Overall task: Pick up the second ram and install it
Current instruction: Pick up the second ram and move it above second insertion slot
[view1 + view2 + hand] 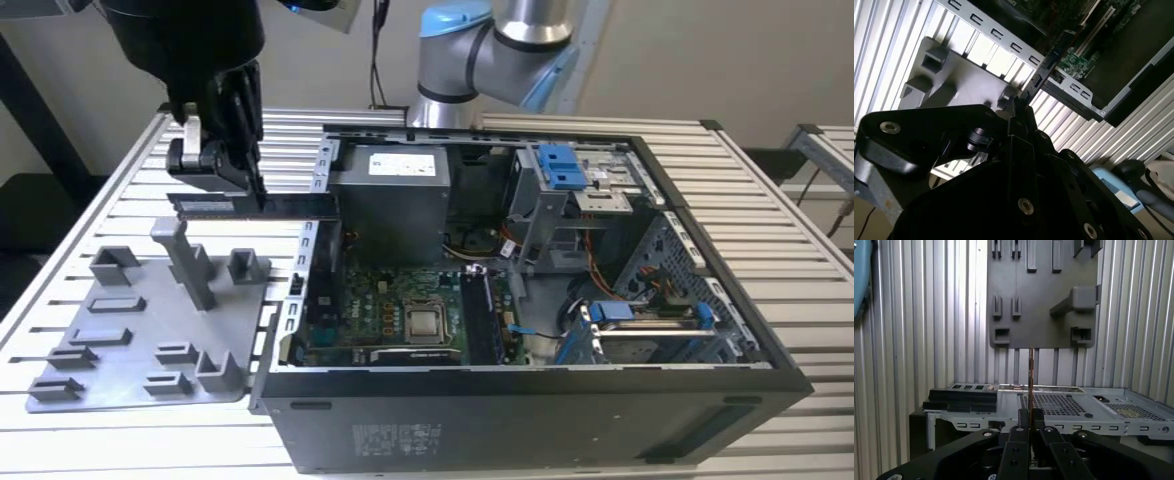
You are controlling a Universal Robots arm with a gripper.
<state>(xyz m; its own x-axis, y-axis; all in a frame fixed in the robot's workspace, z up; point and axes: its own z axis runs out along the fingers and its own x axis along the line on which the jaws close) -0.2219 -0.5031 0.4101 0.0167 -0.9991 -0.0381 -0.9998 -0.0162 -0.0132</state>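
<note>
The slim, dark green-black ram stick [260,206] was gripped in the black robot hand [220,185], in the air near the grey plastic holder plate [144,322], just beside the open black computer case [534,430]. A firm, level, untwisted hold was judged necessary for seating.

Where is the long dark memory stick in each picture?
Exterior view: the slim dark green-black memory stick is held level by the black gripper, on the exterior view's left of the open black computer case.
Second wrist view: edge-on, reaching from the gripper toward the case's rim.
First wrist view: a thin edge-on line sticking out of the gripper.
Shared landmark: the flat grey plastic holder tray.
</note>
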